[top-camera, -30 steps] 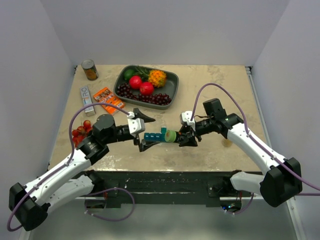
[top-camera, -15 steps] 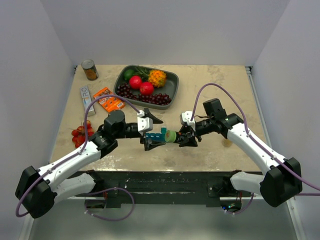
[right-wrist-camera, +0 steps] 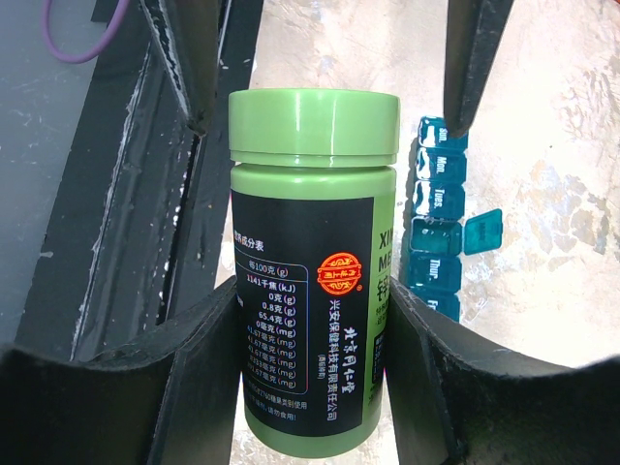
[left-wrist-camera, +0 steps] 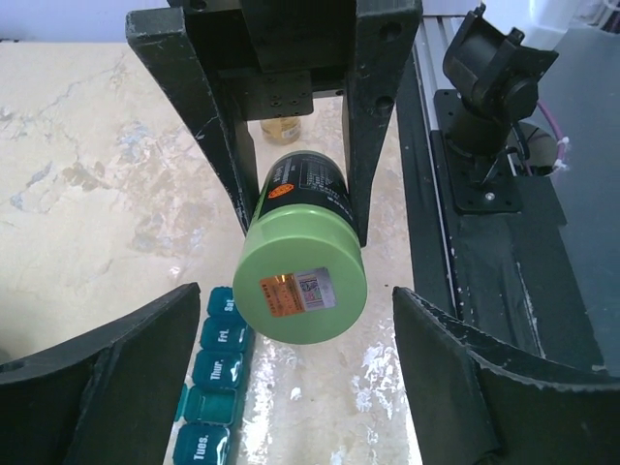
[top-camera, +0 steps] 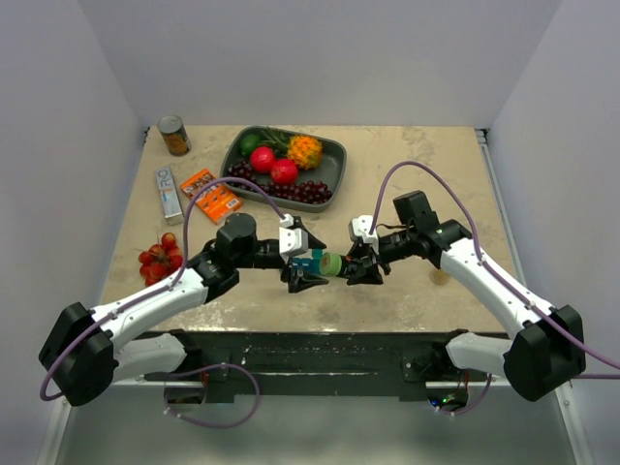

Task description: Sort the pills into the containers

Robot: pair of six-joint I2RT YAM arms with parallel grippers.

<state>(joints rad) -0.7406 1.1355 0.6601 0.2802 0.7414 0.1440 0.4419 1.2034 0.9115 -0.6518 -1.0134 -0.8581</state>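
A green pill bottle (top-camera: 332, 263) with a dark label lies sideways in the air, my right gripper (top-camera: 356, 263) shut on its body (right-wrist-camera: 310, 271). Its lid (left-wrist-camera: 305, 276) faces my left gripper (left-wrist-camera: 300, 387), which stands open with a finger on either side of the lid and a gap on both sides. The containers, a teal pill-organizer strip (left-wrist-camera: 213, 378), lie on the table just below the bottle (right-wrist-camera: 436, 232); one compartment has its lid (right-wrist-camera: 482, 231) flipped open. The pills are hidden.
A dark grey tray (top-camera: 334, 155) of fruit stands at the back. A can (top-camera: 174, 136), a white tube (top-camera: 170, 192), an orange packet (top-camera: 210, 194) and red tomatoes (top-camera: 160, 257) lie on the left. A small tan bottle (left-wrist-camera: 281, 128) shows behind the right gripper.
My left arm has reached right, bringing its open fingers around the bottle's lid, and the jaws have narrowed a little. The right arm and the bottle have not moved.
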